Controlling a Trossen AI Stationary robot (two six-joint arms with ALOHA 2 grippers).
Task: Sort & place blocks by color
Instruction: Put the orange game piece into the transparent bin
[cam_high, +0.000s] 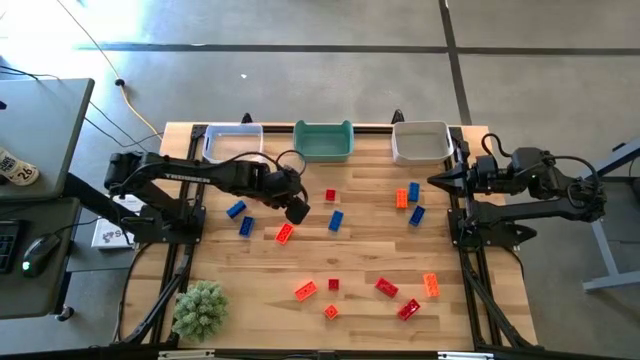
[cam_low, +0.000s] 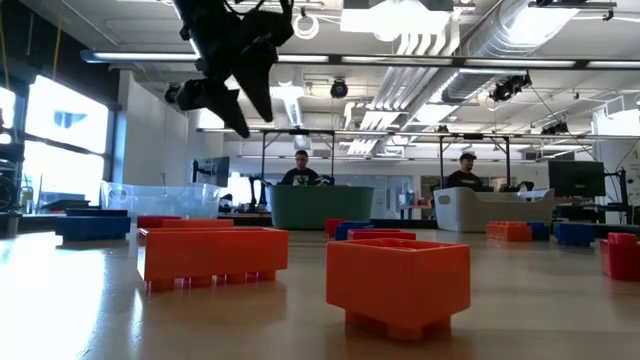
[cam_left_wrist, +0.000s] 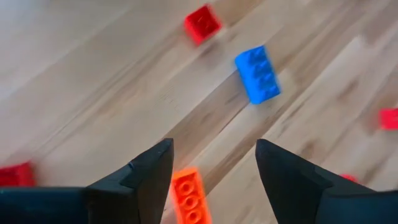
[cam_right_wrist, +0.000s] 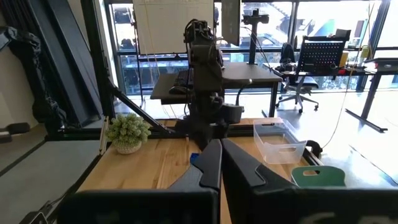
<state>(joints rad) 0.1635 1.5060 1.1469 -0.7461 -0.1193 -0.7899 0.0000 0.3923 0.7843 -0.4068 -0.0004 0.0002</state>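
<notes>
The wooden table (cam_high: 250, 300) is seen from above, with three bins lined along its 12 o'clock edge: a clear bin (cam_high: 233, 141) at 11 o'clock, a teal bin (cam_high: 323, 140) at 12 and a white bin (cam_high: 420, 141) at 1 o'clock. A fuzzy green plant (cam_high: 198, 308) is placed at the 7 o'clock corner.

The left arm (cam_high: 190, 175) is stretched from the 9 o'clock side toward the table's middle, its wrist bent downward. The left gripper (cam_high: 296, 210) is held above the boards with its jaws apart and nothing between them. Just beside it, toward 7 o'clock, an orange brick (cam_high: 285, 233) is laid with its long axis running from 7 to 1 o'clock; in the left wrist view this orange brick (cam_left_wrist: 188, 196) is seen below the open fingers (cam_left_wrist: 152, 171), studs up.

The right arm (cam_high: 540, 185) is parked at the 3 o'clock edge, off the working area, with the right gripper (cam_high: 440, 180) closed and empty.

The blocks are scattered. Two blue bricks (cam_high: 240, 217) are found at 9 o'clock of the left gripper; a blue brick (cam_high: 336, 221) and a small red cube (cam_high: 331, 195) lie at 3 o'clock of it. An orange-and-blue cluster (cam_high: 409, 198) sits near the right gripper. A red and orange group (cam_high: 370, 290) is spread toward 5 o'clock. Bare wood is left open between these groups and along the 6 o'clock edge.
</notes>
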